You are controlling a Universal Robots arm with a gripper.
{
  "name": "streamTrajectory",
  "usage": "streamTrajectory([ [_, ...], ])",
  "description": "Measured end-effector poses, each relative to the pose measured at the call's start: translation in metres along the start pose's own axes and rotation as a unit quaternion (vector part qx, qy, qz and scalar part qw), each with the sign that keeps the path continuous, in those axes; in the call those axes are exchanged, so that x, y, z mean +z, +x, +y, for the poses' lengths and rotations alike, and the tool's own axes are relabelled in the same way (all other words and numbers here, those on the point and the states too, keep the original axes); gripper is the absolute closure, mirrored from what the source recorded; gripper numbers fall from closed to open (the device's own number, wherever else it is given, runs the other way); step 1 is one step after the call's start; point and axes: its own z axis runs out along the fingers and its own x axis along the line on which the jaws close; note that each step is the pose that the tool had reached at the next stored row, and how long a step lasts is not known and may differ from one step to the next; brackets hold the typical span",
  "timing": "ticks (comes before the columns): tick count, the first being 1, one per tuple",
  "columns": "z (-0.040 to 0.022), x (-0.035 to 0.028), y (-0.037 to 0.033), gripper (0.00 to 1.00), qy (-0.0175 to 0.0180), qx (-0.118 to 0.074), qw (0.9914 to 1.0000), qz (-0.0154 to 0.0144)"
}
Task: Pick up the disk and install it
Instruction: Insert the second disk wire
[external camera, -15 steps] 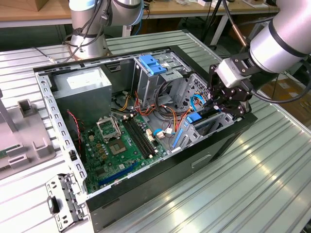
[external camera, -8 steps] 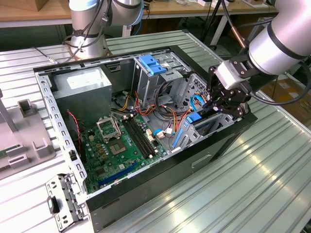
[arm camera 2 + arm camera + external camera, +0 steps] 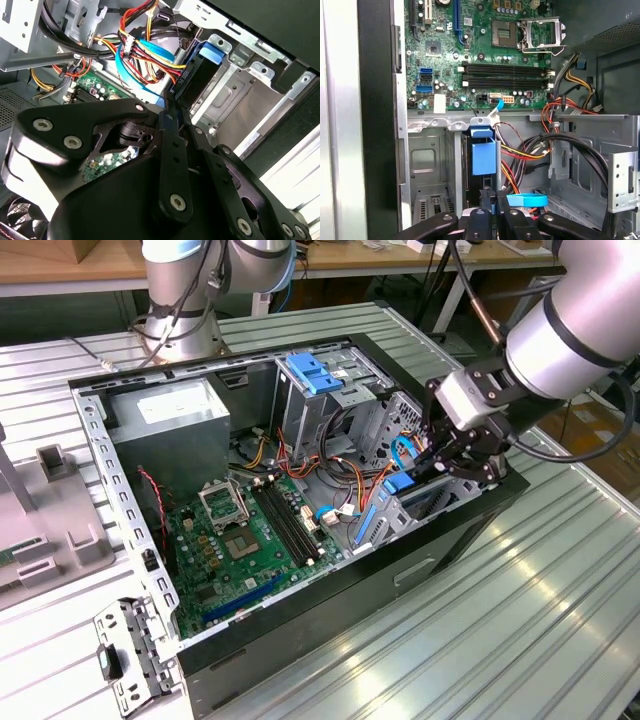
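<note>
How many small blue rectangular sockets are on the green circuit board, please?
2 small blue sockets, side by side near the green circuit board's edge; cables may hide more.

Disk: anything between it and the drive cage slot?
Nothing visible. In the second wrist view the disk, gripped by the gripper, sits edge-on partway inside the metal drive cage. The red, yellow and blue cables run beside the disk, not across the slot.

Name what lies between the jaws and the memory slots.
In the first wrist view: the disk, standing on edge, then the drive cage's metal rim.
</note>
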Motion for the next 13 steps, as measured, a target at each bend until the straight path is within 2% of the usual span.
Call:
streamTrajectory([
  [7,0.0004,0.0016,0.0014,0.84,-0.0004,-0.001,1.0,0.0],
  [10,-0.0041,0.0014,0.0012,0.84,-0.0006,-0.002,1.0,-0.0017],
  [13,-0.0114,0.0008,0.0008,0.84,-0.0009,-0.003,0.99999,-0.004],
])
